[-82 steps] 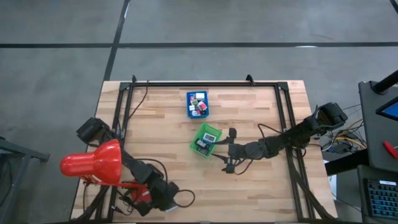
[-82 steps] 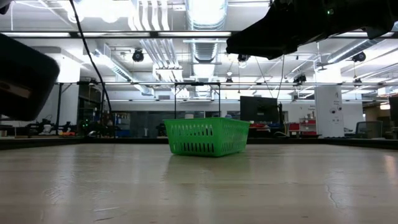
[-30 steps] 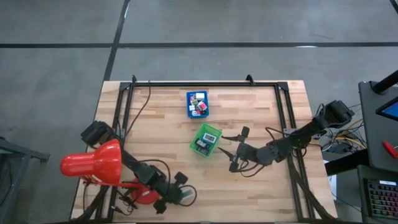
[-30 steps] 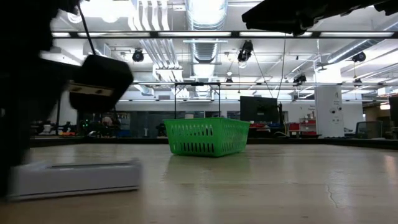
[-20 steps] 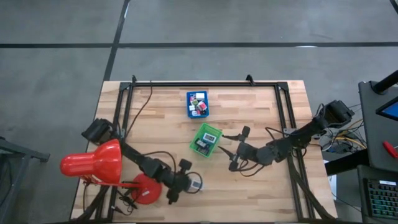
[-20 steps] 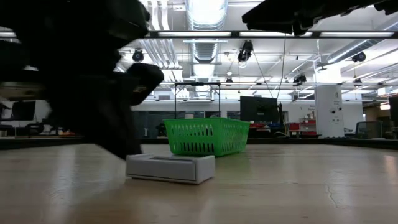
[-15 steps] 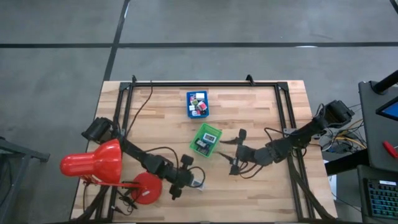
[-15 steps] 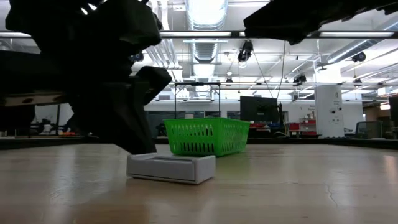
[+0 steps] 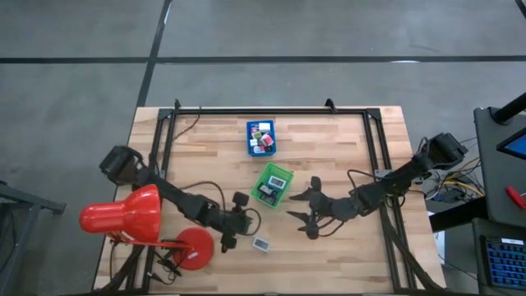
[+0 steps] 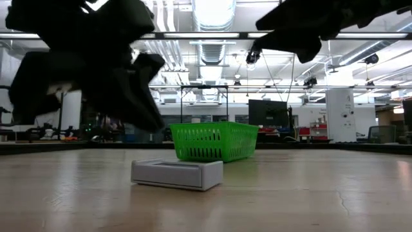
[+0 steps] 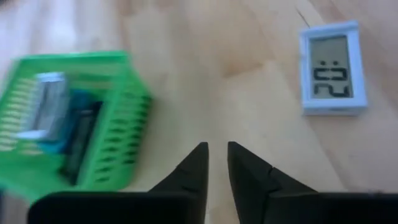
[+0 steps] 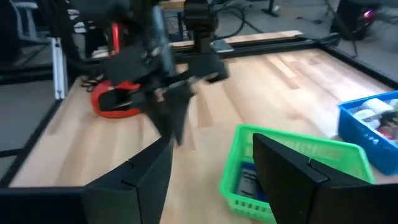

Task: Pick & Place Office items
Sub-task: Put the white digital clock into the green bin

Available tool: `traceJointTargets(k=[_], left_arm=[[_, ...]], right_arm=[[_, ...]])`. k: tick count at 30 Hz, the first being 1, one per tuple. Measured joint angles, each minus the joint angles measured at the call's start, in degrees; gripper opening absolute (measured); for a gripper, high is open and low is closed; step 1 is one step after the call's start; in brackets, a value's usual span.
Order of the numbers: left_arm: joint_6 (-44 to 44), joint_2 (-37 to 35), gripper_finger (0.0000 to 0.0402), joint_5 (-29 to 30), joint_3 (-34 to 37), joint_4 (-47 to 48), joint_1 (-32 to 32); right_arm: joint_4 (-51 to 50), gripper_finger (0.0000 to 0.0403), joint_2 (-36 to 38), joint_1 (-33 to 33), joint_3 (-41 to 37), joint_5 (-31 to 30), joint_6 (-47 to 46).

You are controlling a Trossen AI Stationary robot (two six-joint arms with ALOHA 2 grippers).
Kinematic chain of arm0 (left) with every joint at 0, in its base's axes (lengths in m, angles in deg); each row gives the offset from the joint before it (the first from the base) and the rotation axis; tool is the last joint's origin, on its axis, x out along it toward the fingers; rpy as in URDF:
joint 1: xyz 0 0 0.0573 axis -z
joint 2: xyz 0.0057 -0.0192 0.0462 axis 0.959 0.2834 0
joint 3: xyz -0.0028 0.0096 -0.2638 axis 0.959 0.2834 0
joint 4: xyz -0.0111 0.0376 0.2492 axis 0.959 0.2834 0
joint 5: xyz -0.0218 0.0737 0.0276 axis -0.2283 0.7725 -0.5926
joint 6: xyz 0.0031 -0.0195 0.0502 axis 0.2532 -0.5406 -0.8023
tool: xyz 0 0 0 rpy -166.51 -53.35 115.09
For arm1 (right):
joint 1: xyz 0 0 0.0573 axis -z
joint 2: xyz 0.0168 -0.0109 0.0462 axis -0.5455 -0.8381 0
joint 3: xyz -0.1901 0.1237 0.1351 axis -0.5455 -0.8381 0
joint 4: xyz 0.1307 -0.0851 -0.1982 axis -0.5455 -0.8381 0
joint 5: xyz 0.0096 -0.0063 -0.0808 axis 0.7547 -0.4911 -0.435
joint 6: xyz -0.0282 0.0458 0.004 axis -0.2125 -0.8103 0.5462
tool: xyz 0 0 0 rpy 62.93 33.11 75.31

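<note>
A small white digital clock [image 9: 261, 244] is lying flat on the wooden counter [image 9: 345, 148], display up, near the front edge and apart from both trays. The left hand [image 9: 230, 224] is hovering just beside it, toward the red desk lamp [image 9: 123, 218], its fingers [image 11: 194, 163] standing narrowly apart and gripping nothing; the clock [image 11: 331, 68] is showing ahead of those tips, clear of them. A dark cable is looping around the left arm near the lamp's round base [image 9: 194, 249]. The green tray [image 9: 272, 184] is sitting mid-counter between the two arms, with a white piece and darker pieces inside. Farther back, the blue tray [image 9: 262, 137] is holding a cluster of white, pink-red and green office items. The right hand [image 9: 308, 214] is hanging just beside the green tray, its fingers [image 12: 146, 177] half open and empty. In the low view the clock [image 10: 177, 174] is lying in front of the green tray [image 10: 212, 143].
</note>
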Motion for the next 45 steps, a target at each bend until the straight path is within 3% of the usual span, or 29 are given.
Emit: traceJointTargets(k=[4,10,15,20,25,33,45], left_arm=[[0.1,-7.1,0.0088,2.2,4.4,-0.3,0.1],[1.4,-17.3,0.011,5.0,13.6,-4.8,0.0],[1.5,-23.7,0.0112,7.4,21.3,-11.6,-0.4],[1.1,-28.4,0.0112,9.4,26.3,-14.8,-0.5],[-0.5,-31.0,0.0113,10.5,29.5,-18.3,-0.6],[-3.9,-32.9,0.0113,13.1,31.2,-20.4,-0.7],[-6.3,-35.2,0.0113,16.7,33.2,-22.6,-1.8]], right_arm=[[-3.4,0.0241,-1.5,0.0,2.5,-2.1,-0.7],[-19.9,0.0242,-5.6,0.5,10.5,-4.8,-2.7],[-28.4,0.024,-11.4,2.7,18.7,7.6,-12.2],[-40.8,0.0275,-20.9,3.5,29.5,15.2,-14.4],[-54.7,0.0312,-29.5,3.5,41.4,17.2,-16.2],[-56.0,0.0328,-37.8,3.5,52.8,20.4,-15.4],[-54.7,0.032,-39.4,3.3,54.9,24.8,-22.2]])
